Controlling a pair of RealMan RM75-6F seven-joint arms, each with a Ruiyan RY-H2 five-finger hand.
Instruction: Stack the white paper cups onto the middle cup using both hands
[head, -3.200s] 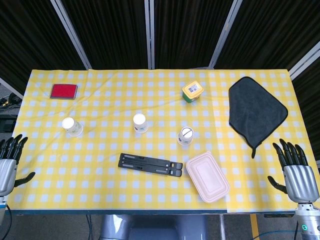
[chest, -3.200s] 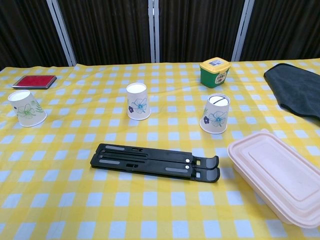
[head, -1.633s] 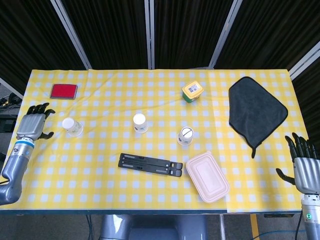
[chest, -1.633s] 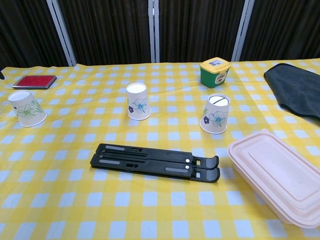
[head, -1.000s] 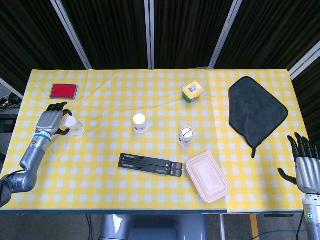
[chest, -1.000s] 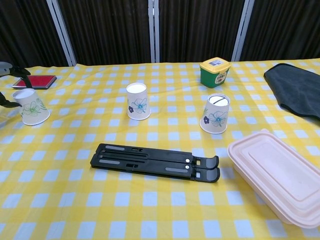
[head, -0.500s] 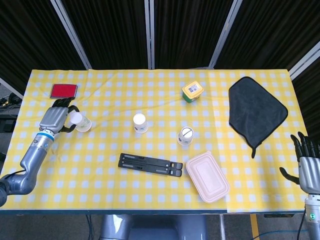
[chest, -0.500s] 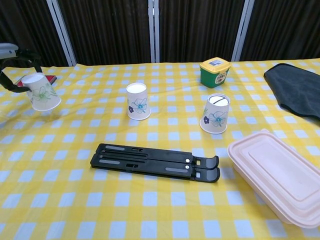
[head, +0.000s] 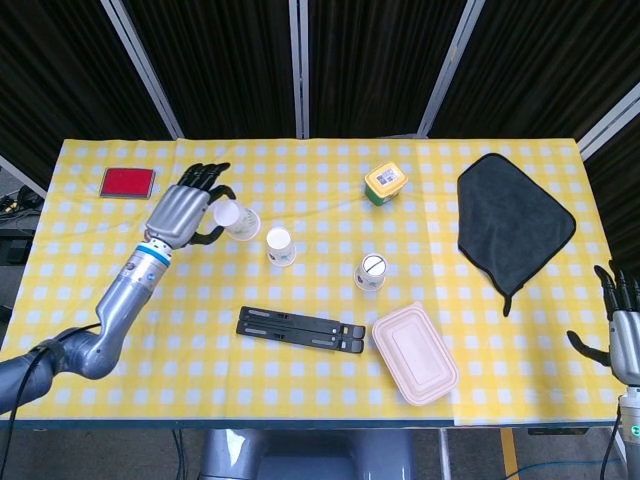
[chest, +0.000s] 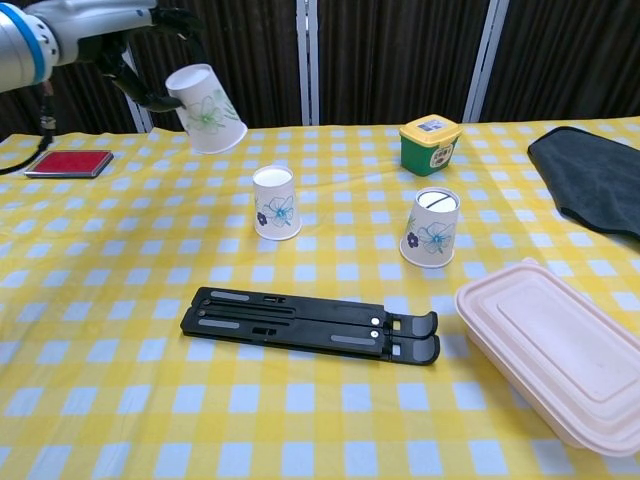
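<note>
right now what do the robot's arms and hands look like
The left hand has a silver-grey back and black fingers, with a blue and white band at the wrist and a smooth grey arm behind. A black cable hangs near that arm. The right hand looks alike, silver with black fingers.

Lifted cup (chest: 208, 109) in left hand (chest: 135, 55)

Tablecloth (head: 330, 400) is yellow w/ white checks. Cup (chest: 207, 108) in the left hand (head: 180, 215) is white w/ green leaf print; the hand is grey w/ black fingers. Middle cup (chest: 276, 203), just right of the hand, is white w/ blue flower. Pad (head: 127, 182) to its left is red.
</note>
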